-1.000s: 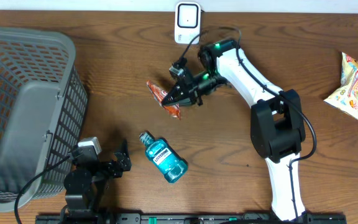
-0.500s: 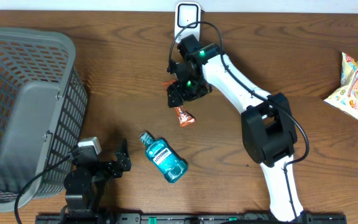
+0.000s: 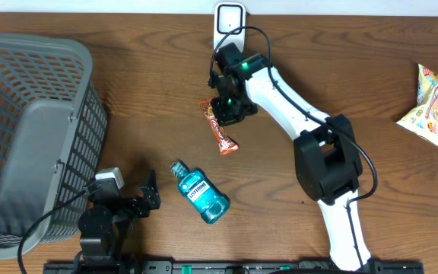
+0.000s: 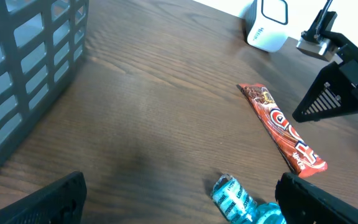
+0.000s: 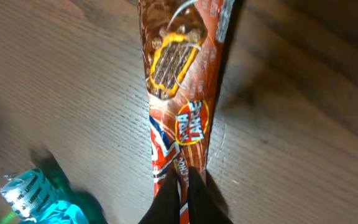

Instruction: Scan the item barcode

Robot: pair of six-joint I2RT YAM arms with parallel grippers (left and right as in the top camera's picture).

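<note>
The item is a red-brown chocolate bar (image 3: 223,133) in its wrapper, lying lengthwise on the wooden table below the white scanner (image 3: 229,19). My right gripper (image 3: 220,113) stands over the bar's far end. In the right wrist view its two black fingers are pinched together above the chocolate bar (image 5: 179,93), so the right gripper (image 5: 184,177) is shut and holding nothing. My left gripper (image 3: 149,194) rests at the front left, open and holding nothing. In the left wrist view the left gripper (image 4: 185,205) frames the chocolate bar (image 4: 281,127) and the scanner (image 4: 267,25) farther off.
A blue mouthwash bottle (image 3: 202,196) lies on its side between the two arms, also showing as a bottle (image 4: 241,202) close to my left fingers. A large grey basket (image 3: 52,46) fills the left side. Snack bags (image 3: 432,95) lie at the right edge.
The right gripper turned and came down closer to the table. It let the bar drop, then shut again above its far end. The bar now points toward the front. The left arm has not moved.
</note>
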